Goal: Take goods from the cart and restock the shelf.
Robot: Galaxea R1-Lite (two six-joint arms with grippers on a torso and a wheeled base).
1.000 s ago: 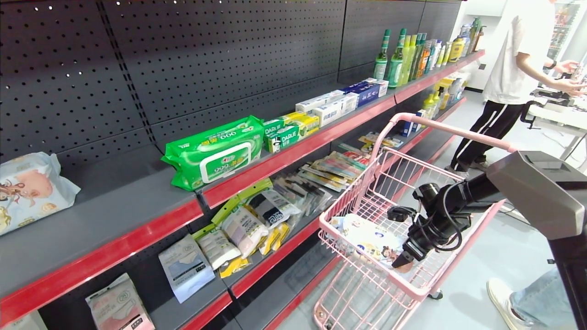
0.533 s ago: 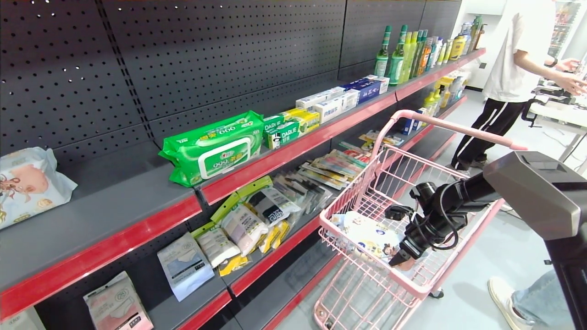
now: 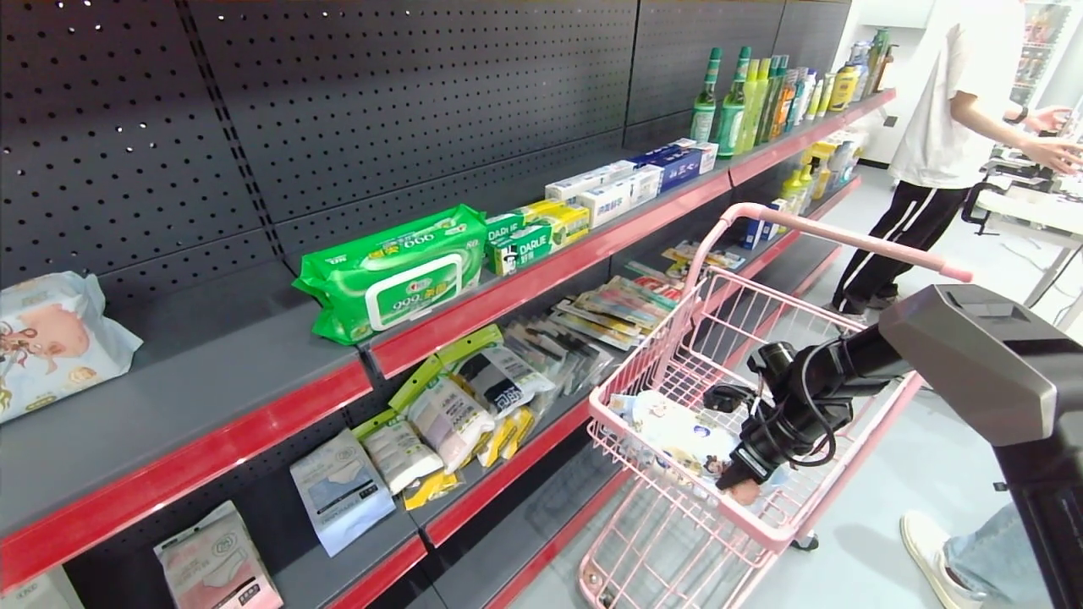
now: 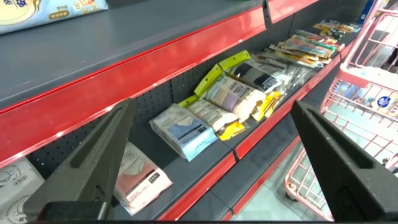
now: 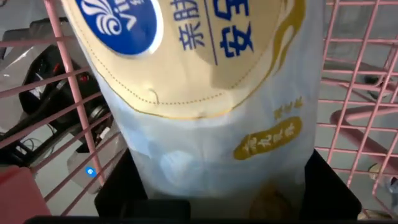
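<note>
A white wipes pack (image 3: pixel 677 436) with cartoon print lies in the pink cart (image 3: pixel 846 241). My right gripper (image 3: pixel 729 482) is down inside the cart at the pack's near end. In the right wrist view the pack (image 5: pixel 205 93) sits between the two fingers (image 5: pixel 118 186) of my right gripper (image 5: pixel 221 165), which are half open and closing on either side of it. My left gripper (image 4: pixel 212 106) hangs open and empty in front of the lower shelves. A similar wipes pack (image 3: pixel 51 338) lies at the far left of the grey shelf (image 3: pixel 211 364).
A green wipes pack (image 3: pixel 393 275), toothpaste boxes (image 3: pixel 533 237) and bottles (image 3: pixel 744 97) line the same shelf further right. Bare shelf lies between the two wipes packs. Bagged goods (image 3: pixel 448 414) fill the shelf below. The cart's wire walls surround my right gripper.
My right gripper has sunk a little lower and leftward into the cart, closer onto the wipes pack. The head view shifted slightly at first.
</note>
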